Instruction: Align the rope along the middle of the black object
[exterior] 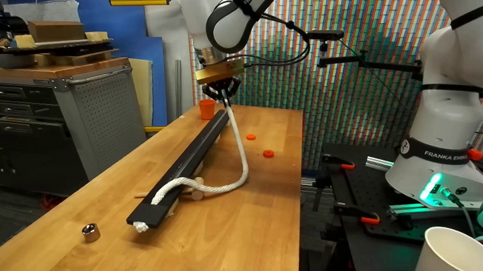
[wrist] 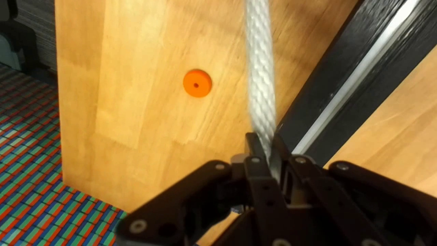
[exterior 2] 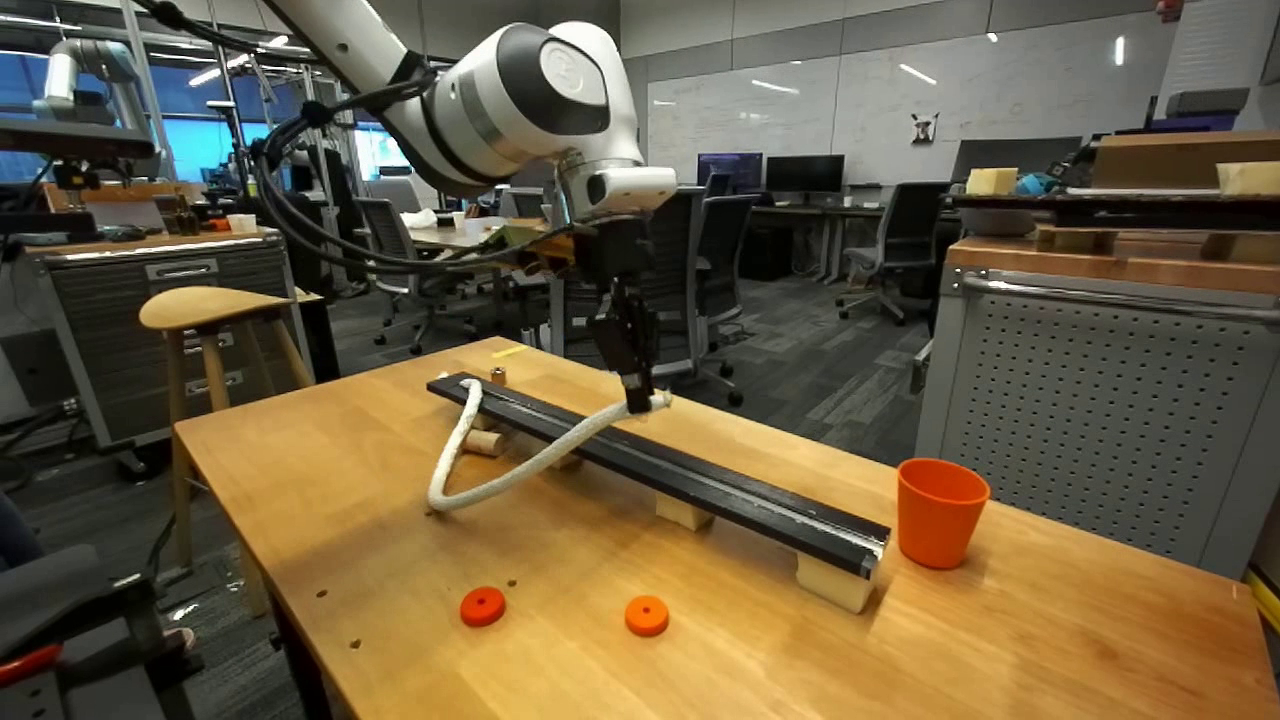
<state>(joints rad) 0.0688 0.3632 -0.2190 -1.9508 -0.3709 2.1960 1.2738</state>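
Presently the tool [exterior 2: 638, 402] is drawn in tight on the rope [wrist: 260, 61], squeezing it near one end; a short stub [exterior 2: 660, 401] pokes out past the tips in an exterior view. Tool hangs above the table [exterior: 252, 243]. From there the rope swings out in a loop beside the black bar [exterior 2: 740, 490], then crosses back onto it and dips from sight near the bar's end, where a white tuft [exterior: 141, 226] shows. Bar propped on pale blocks [exterior 2: 835, 582]. Orange cup [exterior 2: 940, 512] stands just beside the opposite end.

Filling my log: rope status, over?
Gripper shut on rope near one end. Rope bows off black bar, unaligned. Orange cup near bar's end, possibly in way.
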